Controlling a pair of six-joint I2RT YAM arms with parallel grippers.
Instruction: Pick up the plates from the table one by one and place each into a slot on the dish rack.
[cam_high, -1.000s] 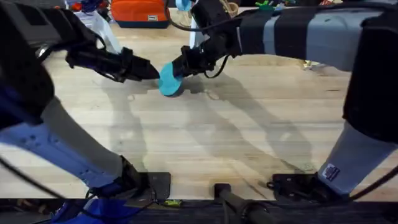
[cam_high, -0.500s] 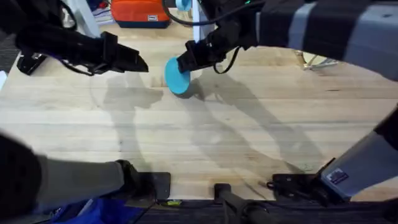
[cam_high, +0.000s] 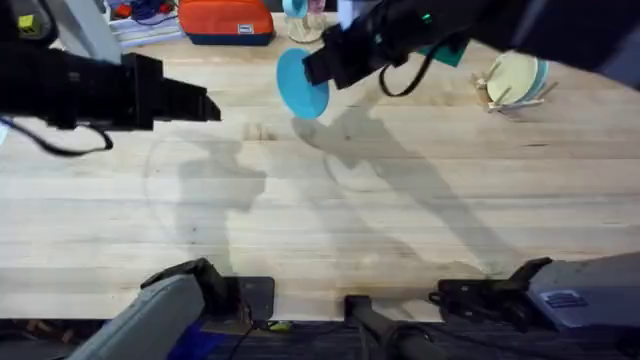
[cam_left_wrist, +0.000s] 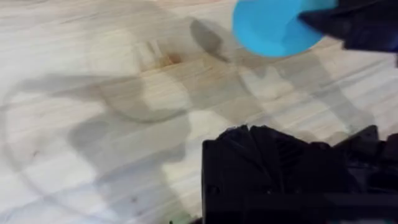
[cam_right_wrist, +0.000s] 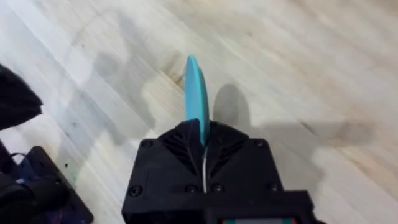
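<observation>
The turquoise plate (cam_high: 298, 84) is up off the table (cam_high: 330, 230) now, hanging on edge near the top centre of the overhead frame, where a second ago it sat lower and nearer the wood, just left of centre. The right gripper (cam_high: 322, 68) has it pinched by the rim; in the right wrist view the plate (cam_right_wrist: 197, 99) stands upright as a thin blade with the black fingers closed tight on its lower edge. So that's the lift made, and the plate is clear of the wood with only its shadow below it. The left gripper (cam_high: 205, 104) has pulled back toward the left side of the frame, well apart from the plate it was crowding earlier; it carries nothing, and its fingers are closed. Over at the upper right stands the dish rack (cam_high: 512, 84), already holding a cream plate and a light blue one. My read: the carry across to an open slot comes next.
</observation>
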